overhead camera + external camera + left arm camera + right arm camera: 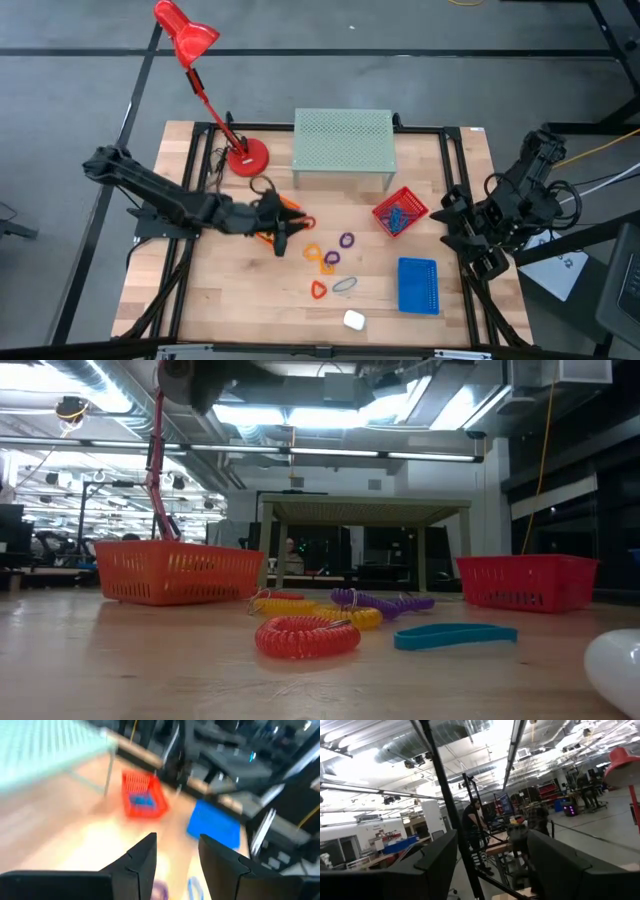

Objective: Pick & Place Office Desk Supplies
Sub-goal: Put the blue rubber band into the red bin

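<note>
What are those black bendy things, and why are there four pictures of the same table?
Those are two robot arms, each ending in a two-finger claw. One picture looks straight down, one sits level with the tabletop, and two come from little cameras on the arms' wrists.

The left claw reaches over the orange basket near the middle of the table. Its fingers are apart and nothing shows between them. The right claw waits at the table's right edge, wide open and empty.

On the wooden table lie curly coloured loops, a red basket with blue things inside, a blue basket and a small white thing. At the back stand a red lamp and a pale green mesh stand.
</note>
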Tool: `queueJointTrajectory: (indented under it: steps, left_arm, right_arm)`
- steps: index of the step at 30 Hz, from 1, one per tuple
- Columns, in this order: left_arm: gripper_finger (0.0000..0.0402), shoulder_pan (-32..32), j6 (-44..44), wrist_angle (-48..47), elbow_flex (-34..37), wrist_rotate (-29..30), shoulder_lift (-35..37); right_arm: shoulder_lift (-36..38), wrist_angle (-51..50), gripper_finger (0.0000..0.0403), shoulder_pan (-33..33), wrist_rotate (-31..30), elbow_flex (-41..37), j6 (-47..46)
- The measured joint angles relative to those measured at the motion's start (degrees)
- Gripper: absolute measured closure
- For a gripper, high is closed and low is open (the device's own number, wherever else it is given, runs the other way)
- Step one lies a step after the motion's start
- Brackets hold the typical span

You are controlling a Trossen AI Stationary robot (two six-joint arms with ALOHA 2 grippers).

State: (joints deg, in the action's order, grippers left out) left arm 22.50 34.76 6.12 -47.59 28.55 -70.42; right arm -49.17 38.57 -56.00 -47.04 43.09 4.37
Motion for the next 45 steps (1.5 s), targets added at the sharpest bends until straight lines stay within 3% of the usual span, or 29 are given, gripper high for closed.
queueJointTrajectory:
  steps: [5,10,14,19,23,34,45]
  left_arm:
    - [0.0261,0.55,-3.04,1.41,-3.22,-7.10,-6.76]
    - [0.0261,-1.18,-14.39,-8.09,-17.88,-22.37,-20.28]
    - [0.0261,-0.86,-22.57,-19.28,-27.97,-24.25,-32.48]
    - [0.0261,-0.05,-25.05,-18.75,-35.49,-27.71,-42.34]
    - [0.0261,0.88,-27.03,-20.00,-39.18,-26.80,-47.85]
    - [0.0261,1.84,-25.86,-23.70,-41.28,-27.02,-51.72]
    - [0.0261,0.99,-26.42,-22.39,-41.35,-28.01,-53.20]
  right_arm:
    - [-0.06,0.01,0.0160,0.95,-2.31,0.00,-2.26]
    - [-0.06,0.00,0.0160,1.83,-4.74,0.00,-2.43]
    - [-0.06,-0.03,0.0160,2.22,-5.19,0.00,-3.03]
    - [-0.54,0.00,0.0159,2.35,-5.21,0.00,-4.55]
    - [-1.92,0.00,0.0159,2.35,-7.12,0.02,-6.62]
    - [-6.43,0.02,0.0159,2.35,-10.55,0.02,-12.23]
    - [-6.71,0.00,0.0160,2.35,-11.05,0.02,-11.39]
